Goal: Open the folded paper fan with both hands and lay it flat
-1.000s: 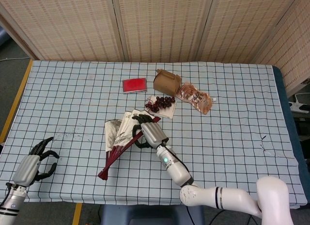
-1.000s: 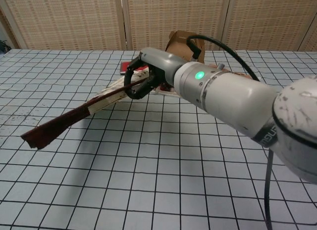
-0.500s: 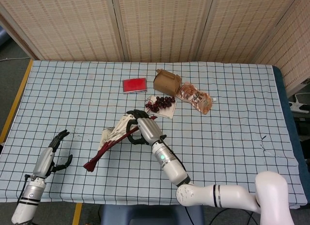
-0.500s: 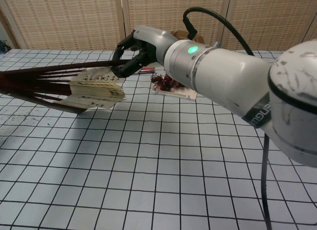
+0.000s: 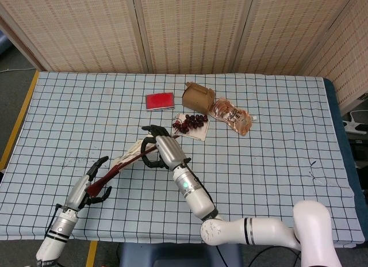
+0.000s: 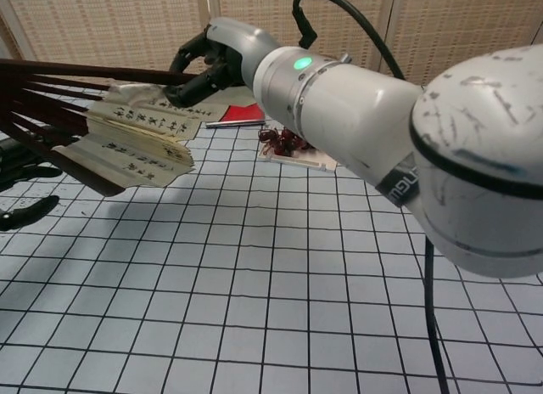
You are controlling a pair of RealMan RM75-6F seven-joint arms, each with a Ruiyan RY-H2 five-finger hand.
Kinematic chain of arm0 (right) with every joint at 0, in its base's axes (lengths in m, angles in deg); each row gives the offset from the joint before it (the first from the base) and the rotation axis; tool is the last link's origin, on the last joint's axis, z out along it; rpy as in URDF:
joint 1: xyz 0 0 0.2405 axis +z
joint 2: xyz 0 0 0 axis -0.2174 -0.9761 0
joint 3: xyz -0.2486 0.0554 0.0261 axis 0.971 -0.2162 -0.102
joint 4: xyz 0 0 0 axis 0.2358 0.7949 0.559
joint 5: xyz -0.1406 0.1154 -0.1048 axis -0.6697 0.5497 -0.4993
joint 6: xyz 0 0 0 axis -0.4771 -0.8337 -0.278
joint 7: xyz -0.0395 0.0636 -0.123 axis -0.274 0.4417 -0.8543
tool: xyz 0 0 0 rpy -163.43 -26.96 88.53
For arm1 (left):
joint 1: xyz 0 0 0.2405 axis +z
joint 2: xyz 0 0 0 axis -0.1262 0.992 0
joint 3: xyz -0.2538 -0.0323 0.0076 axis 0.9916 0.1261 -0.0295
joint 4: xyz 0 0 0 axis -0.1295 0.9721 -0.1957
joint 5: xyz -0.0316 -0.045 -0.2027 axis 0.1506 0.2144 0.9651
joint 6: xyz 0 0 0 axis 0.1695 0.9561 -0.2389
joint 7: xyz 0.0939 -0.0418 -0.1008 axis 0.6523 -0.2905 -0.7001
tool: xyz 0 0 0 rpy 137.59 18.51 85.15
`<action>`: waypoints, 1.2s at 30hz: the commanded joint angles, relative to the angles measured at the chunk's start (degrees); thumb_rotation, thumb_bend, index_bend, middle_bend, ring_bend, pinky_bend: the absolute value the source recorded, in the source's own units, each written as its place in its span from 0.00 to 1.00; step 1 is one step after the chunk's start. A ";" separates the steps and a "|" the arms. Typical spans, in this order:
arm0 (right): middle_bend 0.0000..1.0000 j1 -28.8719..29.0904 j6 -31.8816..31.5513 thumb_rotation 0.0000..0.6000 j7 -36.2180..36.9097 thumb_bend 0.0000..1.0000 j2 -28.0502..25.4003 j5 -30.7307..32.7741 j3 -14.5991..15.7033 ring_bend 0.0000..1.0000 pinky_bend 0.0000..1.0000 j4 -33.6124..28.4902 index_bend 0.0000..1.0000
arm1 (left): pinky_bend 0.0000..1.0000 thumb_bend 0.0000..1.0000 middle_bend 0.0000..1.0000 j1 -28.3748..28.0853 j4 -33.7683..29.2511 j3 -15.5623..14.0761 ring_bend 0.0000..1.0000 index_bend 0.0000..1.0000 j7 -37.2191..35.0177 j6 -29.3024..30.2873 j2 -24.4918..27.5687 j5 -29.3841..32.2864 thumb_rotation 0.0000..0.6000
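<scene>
The paper fan [image 5: 127, 159] has dark red ribs and cream leaves with black writing. It is partly spread and held off the checked tablecloth, slanting down to the left. My right hand [image 5: 158, 151] grips its upper ribs near the paper end; the chest view shows the same right hand [image 6: 202, 61] holding the top rib above the fan's leaves [image 6: 140, 131]. My left hand [image 5: 92, 183] sits at the fan's lower handle end with fingers spread around it. In the chest view the left hand's fingers [image 6: 24, 212] show at the left edge, below the ribs, apart from each other.
A red booklet [image 5: 159, 100] lies at the back of the table. Beside it are a brown paper box [image 5: 198, 96], a crinkled snack bag [image 5: 230, 116] and dark grapes on a white tray [image 5: 192, 122], close behind my right hand. A woven screen backs the table.
My right hand lifted the fan higher and swung it left. My left hand came in from the table's left corner to the fan's handle end. The fan's leaves have spread somewhat.
</scene>
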 commanded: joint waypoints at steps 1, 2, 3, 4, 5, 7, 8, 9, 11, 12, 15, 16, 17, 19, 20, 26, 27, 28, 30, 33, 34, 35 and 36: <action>0.10 0.60 -0.72 1.00 -0.04 0.51 0.57 0.11 0.07 0.00 0.00 -0.01 0.72 | 0.08 0.43 0.00 -0.48 1.07 2.63 0.00 0.02 4.18 1.44 -3.27 2.63 1.00; 0.10 0.83 -1.04 1.00 -0.06 0.51 0.81 0.05 0.15 0.00 0.00 0.01 0.72 | 0.08 0.43 0.00 -0.51 1.43 3.30 0.00 0.03 5.45 2.00 -4.43 3.35 1.00; 0.10 0.97 -1.19 1.00 -0.02 0.51 0.95 0.10 0.21 0.00 0.00 -0.02 0.72 | 0.08 0.43 0.00 -0.50 1.53 3.73 0.00 0.05 6.15 2.33 -5.16 3.91 1.00; 0.10 1.09 -1.28 1.00 -0.03 0.51 1.02 0.19 0.26 0.00 0.00 -0.08 0.72 | 0.08 0.43 0.00 -0.46 1.60 4.11 0.00 0.06 6.71 2.69 -5.81 4.39 1.00; 0.10 1.26 -1.44 1.00 -0.06 0.51 1.08 0.23 0.33 0.00 0.00 -0.14 0.72 | 0.08 0.43 0.00 -0.31 1.74 4.60 0.00 0.09 7.42 3.28 -6.66 5.07 1.00; 0.10 1.40 -1.63 1.00 -0.01 0.51 1.08 0.19 0.43 0.00 0.00 -0.33 0.72 | 0.09 0.42 0.00 0.09 1.91 5.34 0.00 0.21 8.08 4.40 -7.93 6.07 1.00; 0.10 1.41 -1.78 1.00 0.06 0.51 0.97 0.12 0.50 0.00 0.00 -0.50 0.72 | 0.10 0.42 0.00 0.32 2.13 5.79 0.00 0.28 7.96 5.15 -8.67 6.47 1.00; 0.10 1.40 -1.93 1.00 0.09 0.51 0.84 0.02 0.53 0.00 0.00 -0.62 0.72 | 0.11 0.42 0.00 0.49 2.46 6.04 0.00 0.35 7.79 5.63 -9.09 6.67 1.00; 0.10 1.32 -2.32 1.00 0.20 0.51 0.49 -0.23 0.54 0.00 0.00 -0.73 0.72 | 0.13 0.43 0.04 0.98 3.31 6.87 0.00 0.47 7.65 6.84 -10.18 7.56 1.00; 0.10 1.25 -2.48 1.00 0.29 0.51 0.32 -0.30 0.53 0.00 0.00 -0.76 0.72 | 0.13 0.44 0.08 1.19 3.58 7.26 0.00 0.53 7.96 7.24 -10.62 8.19 1.00; 0.10 0.91 -2.74 1.00 0.57 0.51 -0.45 -0.31 0.59 0.00 0.00 -1.11 0.72 | 0.15 0.46 0.19 1.75 4.04 8.72 0.02 0.64 10.35 8.57 -11.97 10.45 1.00; 0.10 0.78 -2.78 1.00 0.61 0.51 -0.76 -0.34 0.67 0.00 0.00 -1.30 0.72 | 0.15 0.47 0.20 1.85 3.96 8.99 0.03 0.65 10.70 8.74 -12.15 10.85 1.00; 0.10 0.58 -2.86 1.00 0.68 0.51 -1.21 -0.46 0.79 0.00 0.00 -1.64 0.72 | 0.15 0.47 0.21 1.94 3.85 9.23 0.04 0.67 11.21 8.86 -12.23 11.22 1.00; 0.10 0.24 -3.03 1.00 0.71 0.51 -1.92 -0.72 1.05 0.00 0.00 -2.14 0.72 | 0.16 0.47 0.23 1.97 3.64 9.43 0.05 0.68 11.66 8.81 -12.11 11.46 1.00; 0.10 -0.01 -3.11 1.00 0.72 0.51 -2.44 -0.85 1.26 0.00 0.00 -2.52 0.72 | 0.16 0.47 0.24 2.00 3.51 9.63 0.06 0.68 11.67 8.75 -12.00 11.64 1.00; 0.10 -1.61 -4.06 1.00 0.39 0.51 -5.74 -2.87 2.67 0.00 0.00 -4.60 0.72 | 0.16 0.47 0.27 2.22 4.39 10.71 0.08 0.69 11.60 8.96 -11.66 12.40 1.00; 0.10 -1.87 -4.20 1.00 0.45 0.51 -6.22 -3.10 2.80 0.00 0.00 -4.90 0.72 | 0.16 0.47 0.27 2.25 4.55 10.86 0.08 0.68 11.53 8.93 -11.65 12.55 1.00; 0.10 -2.13 -4.25 1.00 0.56 0.51 -6.72 -3.21 2.88 0.00 0.00 -5.22 0.72 | 0.16 0.47 0.27 2.25 4.70 10.95 0.09 0.68 11.52 8.88 -11.61 12.62 1.00; 0.10 -2.62 -4.34 1.00 0.53 0.51 -7.94 -3.43 3.08 0.00 0.01 -5.95 0.72 | 0.16 0.47 0.28 2.25 4.99 11.14 0.09 0.68 11.58 8.91 -11.54 12.65 1.00; 0.10 -3.20 -4.69 1.00 -0.02 0.51 -9.69 -4.16 3.62 0.00 0.01 -6.80 0.72 | 0.16 0.47 0.29 2.27 5.30 11.72 0.10 0.68 11.76 9.54 -11.55 12.60 1.00; 0.10 -3.37 -4.80 1.00 -0.12 0.51 -10.20 -4.42 3.75 0.00 0.01 -7.08 0.72 | 0.16 0.47 0.29 2.22 5.35 11.96 0.10 0.68 11.89 9.73 -11.52 12.60 1.00; 0.10 -3.60 -4.94 1.00 -0.22 0.51 -10.88 -4.78 3.91 0.00 0.01 -7.50 0.72 | 0.16 0.47 0.30 2.18 5.42 12.19 0.10 0.68 12.10 9.85 -11.41 12.62 1.00; 0.10 -3.77 -5.07 1.00 -0.34 0.51 -11.40 -5.10 4.05 0.00 0.01 -7.78 0.72 | 0.16 0.47 0.30 2.13 5.45 12.38 0.10 0.68 12.28 9.92 -11.27 12.63 1.00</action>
